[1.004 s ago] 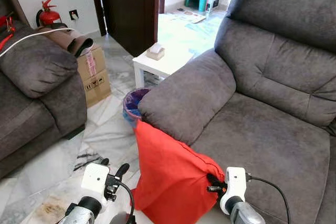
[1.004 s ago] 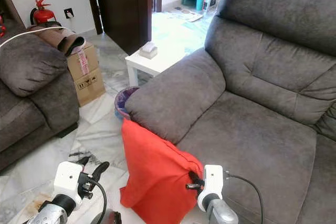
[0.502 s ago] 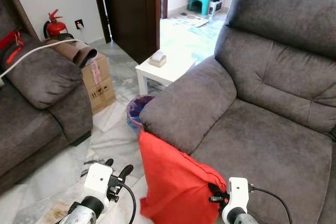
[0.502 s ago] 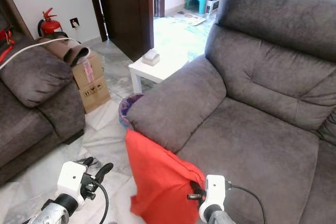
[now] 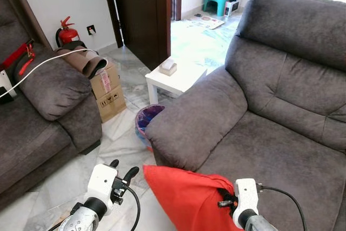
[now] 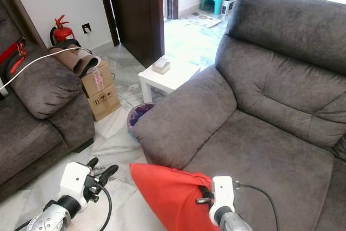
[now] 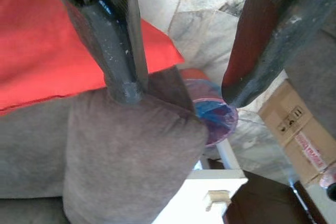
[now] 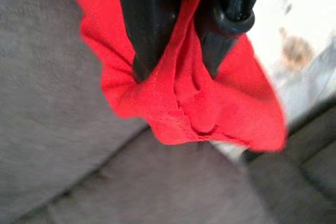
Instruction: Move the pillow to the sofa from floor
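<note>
Left eye view: the right claw (image 5: 224, 203), at 5 o'clock in the picture, grips one corner of the red pillow (image 5: 186, 198), pinching the fabric between its black fingers. The pillow hangs at 6 o'clock, in front of the seat edge of the grey sofa (image 5: 281, 106), just below its padded armrest (image 5: 197, 120). The left claw (image 5: 121, 169) sits at 7 o'clock above the marble floor (image 5: 121, 133), its fingers parted and gripping nothing. Beyond the armrest, at 11 o'clock from the pillow, stands a purple waste bin (image 5: 147, 123), and further back a white side counter (image 5: 175, 78) carries a tissue box (image 5: 168, 67). A cardboard box (image 5: 108, 93) leans beside a second grey sofa (image 5: 46, 112) at 9 o'clock, with a red fire extinguisher (image 5: 65, 32) by the wall.

Right eye view: the same scene, with the pillow's free corner pointing toward 9 o'clock, clear of the floor.

Left wrist view: the two black fingers (image 7: 118, 51) stand wide apart, framing the sofa armrest, the bin and a patch of red pillow.

Right wrist view: both fingers (image 8: 149, 19) are closed on bunched red pillow fabric, above the grey seat cushion.
</note>
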You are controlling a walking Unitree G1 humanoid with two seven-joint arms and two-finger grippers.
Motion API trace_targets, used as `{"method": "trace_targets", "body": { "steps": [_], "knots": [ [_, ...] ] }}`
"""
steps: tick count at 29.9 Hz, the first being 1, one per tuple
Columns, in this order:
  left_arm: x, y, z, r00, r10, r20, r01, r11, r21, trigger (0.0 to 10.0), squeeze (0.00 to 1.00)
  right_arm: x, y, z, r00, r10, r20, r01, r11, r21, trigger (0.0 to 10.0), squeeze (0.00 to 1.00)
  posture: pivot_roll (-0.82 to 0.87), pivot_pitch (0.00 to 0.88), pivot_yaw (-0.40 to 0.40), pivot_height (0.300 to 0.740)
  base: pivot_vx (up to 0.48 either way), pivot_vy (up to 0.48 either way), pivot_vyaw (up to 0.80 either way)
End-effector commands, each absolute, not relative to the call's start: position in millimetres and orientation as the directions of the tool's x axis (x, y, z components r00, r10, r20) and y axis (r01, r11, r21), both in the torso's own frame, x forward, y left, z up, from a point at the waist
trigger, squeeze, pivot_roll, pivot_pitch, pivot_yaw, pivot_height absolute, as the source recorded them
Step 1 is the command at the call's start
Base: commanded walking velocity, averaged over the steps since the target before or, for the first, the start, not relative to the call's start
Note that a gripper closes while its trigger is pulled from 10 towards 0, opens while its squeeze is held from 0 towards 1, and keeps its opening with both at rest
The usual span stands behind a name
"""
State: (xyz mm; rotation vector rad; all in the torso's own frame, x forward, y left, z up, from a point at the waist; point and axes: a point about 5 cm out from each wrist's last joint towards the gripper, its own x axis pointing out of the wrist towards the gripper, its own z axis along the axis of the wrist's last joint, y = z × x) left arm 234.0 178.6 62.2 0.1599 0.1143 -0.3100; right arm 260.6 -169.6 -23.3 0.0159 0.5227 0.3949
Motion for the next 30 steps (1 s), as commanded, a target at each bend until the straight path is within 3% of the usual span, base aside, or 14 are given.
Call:
{"method": "trace_targets", "body": {
  "steps": [1,5,8,13,18,30],
  "knots": [
    [226.6,183.0,52.1,0.906,-0.358,-0.224,0.391,0.912,0.124,10.0,0.00,280.3,-160.9,1.0,0.783,0.490,-0.383,-0.513,0.857,0.048,10.0,0.00,0.11,0.039,0.022,0.740,0.000,0.000,0.00],
    [213.8,190.3,39.9,0.815,-0.464,-0.346,0.532,0.837,0.129,10.0,0.00,277.1,-160.9,5.4,0.667,0.614,-0.421,-0.693,0.720,-0.047,10.0,0.00,0.11,0.047,0.028,0.740,0.000,0.000,0.00],
    [210.1,193.7,35.2,0.775,-0.489,-0.402,0.584,0.797,0.157,10.0,0.00,278.9,-161.7,11.4,0.637,0.653,-0.410,-0.736,0.673,-0.071,10.0,0.00,0.11,0.051,0.025,0.740,0.000,0.000,0.00],
    [206.6,193.0,31.9,0.712,-0.537,-0.452,0.664,0.723,0.188,10.0,0.00,273.5,-157.6,11.8,0.522,0.728,-0.445,-0.832,0.549,-0.078,10.0,0.00,0.11,0.055,0.021,0.740,0.000,0.000,0.00],
    [215.1,189.3,38.6,0.684,-0.579,-0.443,0.708,0.674,0.213,10.0,0.00,263.6,-144.6,12.8,0.347,0.820,-0.455,-0.926,0.377,-0.027,10.0,0.00,0.11,0.055,0.022,0.740,0.000,0.000,0.00],
    [206.1,188.4,27.9,0.570,-0.635,-0.522,0.806,0.555,0.204,10.0,0.00,255.3,-147.2,12.4,0.241,0.829,-0.505,-0.963,0.268,-0.020,10.0,0.00,0.11,0.054,0.020,0.740,0.000,0.000,0.00]
  ]
}}
